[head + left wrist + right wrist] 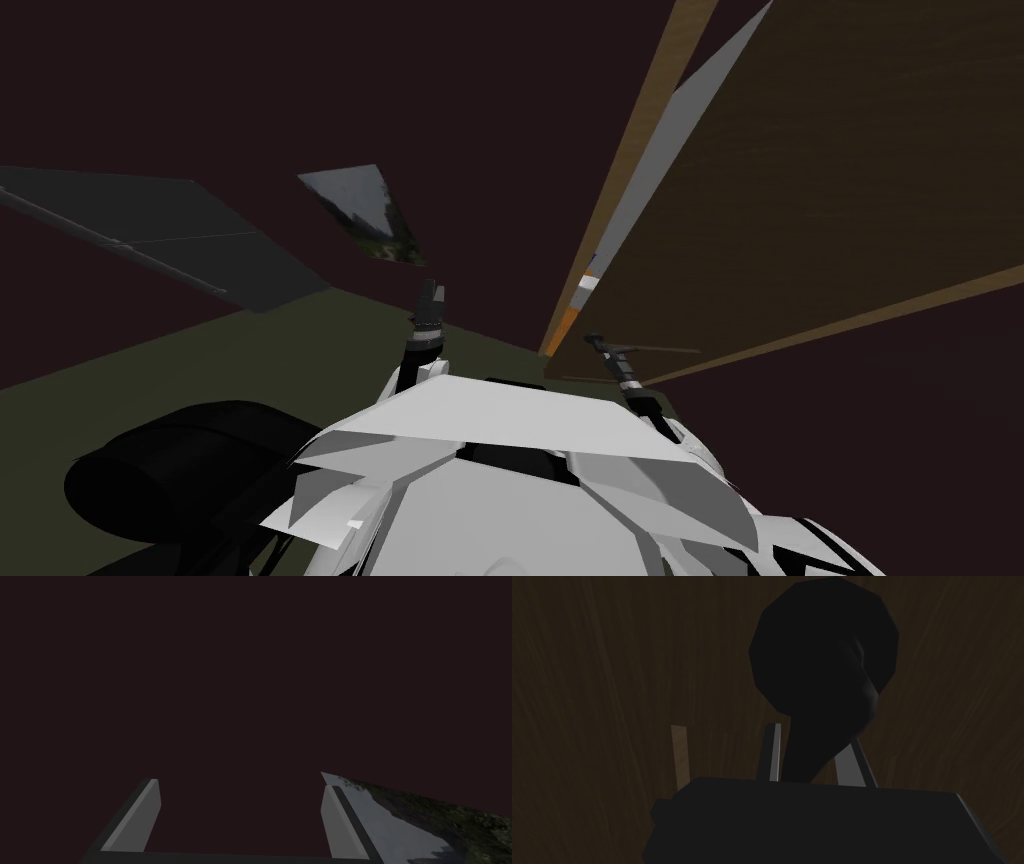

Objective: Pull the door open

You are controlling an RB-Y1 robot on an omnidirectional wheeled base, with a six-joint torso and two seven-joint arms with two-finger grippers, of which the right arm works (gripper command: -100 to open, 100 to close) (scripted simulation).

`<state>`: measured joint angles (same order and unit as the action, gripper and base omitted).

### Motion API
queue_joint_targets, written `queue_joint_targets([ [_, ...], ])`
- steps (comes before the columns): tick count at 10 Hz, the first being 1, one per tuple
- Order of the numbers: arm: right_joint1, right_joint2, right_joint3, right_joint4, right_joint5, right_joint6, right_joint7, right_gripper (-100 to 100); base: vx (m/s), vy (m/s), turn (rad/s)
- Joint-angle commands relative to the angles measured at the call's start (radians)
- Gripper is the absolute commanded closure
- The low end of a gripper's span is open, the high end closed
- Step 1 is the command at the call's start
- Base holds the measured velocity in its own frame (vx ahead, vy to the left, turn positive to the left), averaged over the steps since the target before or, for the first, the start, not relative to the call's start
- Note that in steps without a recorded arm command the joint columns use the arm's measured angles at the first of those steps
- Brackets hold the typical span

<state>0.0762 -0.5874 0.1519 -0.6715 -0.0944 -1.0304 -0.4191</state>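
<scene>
Clamping the black handle [822,651] on the brown door [820,180], right gripper [815,737]; left gripper [240,785] gapes empty.

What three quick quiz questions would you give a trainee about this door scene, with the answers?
1. True or false: the left gripper is shut.
2. Multiple choice: the right gripper grips A) a picture frame, B) the black door handle, C) nothing.
3. Short answer: which arm is working at the brown door?

Key: 1 false, its fingers stand wide apart. 2 B, the fingers press the handle's sides. 3 the right arm.
</scene>
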Motion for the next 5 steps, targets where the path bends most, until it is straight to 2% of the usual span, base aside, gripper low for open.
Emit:
queue_joint_targets([
  [1, 0.024, -0.014, 0.008, 0.0, -0.001, -0.031, -0.009, 100, -0.219, -0.122, 0.171],
  [5, 0.058, -0.043, 0.023, 0.022, -0.005, -0.108, -0.03, 100, -0.203, -0.087, 0.171],
])
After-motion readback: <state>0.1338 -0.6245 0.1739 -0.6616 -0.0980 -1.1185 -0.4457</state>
